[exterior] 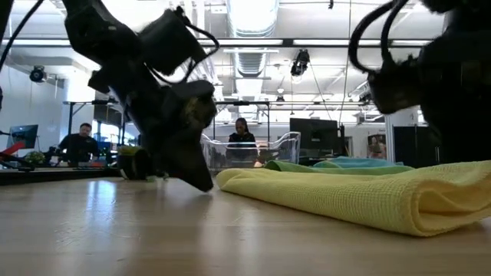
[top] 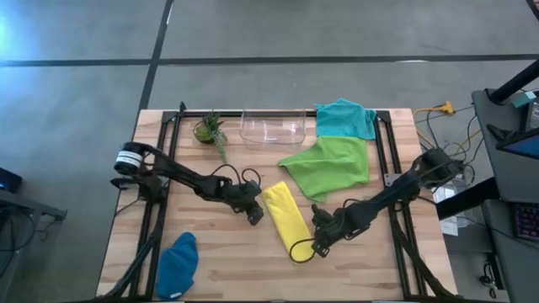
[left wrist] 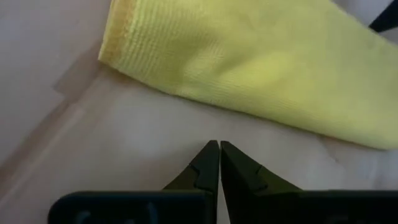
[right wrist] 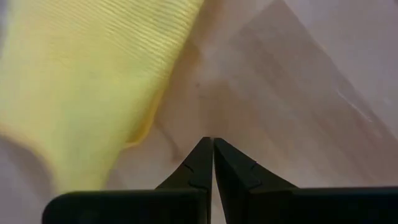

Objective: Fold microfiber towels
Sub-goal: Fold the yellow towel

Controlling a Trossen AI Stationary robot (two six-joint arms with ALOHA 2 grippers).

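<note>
Left gripper (top: 253,210), jaws pressed together and empty, sits at the table's (top: 370,269) centre beside the folded yellow towel (top: 286,220). Right gripper (top: 318,244), likewise closed on nothing, lies at that towel's other side. The high view shows the lime green towel (top: 330,165) and teal towel (top: 345,119) by the far right corner, the blue towel (top: 178,263) at the near left edge, and the plant (top: 209,129). The clear bin (top: 273,126) at the far edge holds nothing visible.

Towels: yellow (top: 285,220), lime green (top: 330,166), teal (top: 345,118), blue (top: 178,263)
</note>
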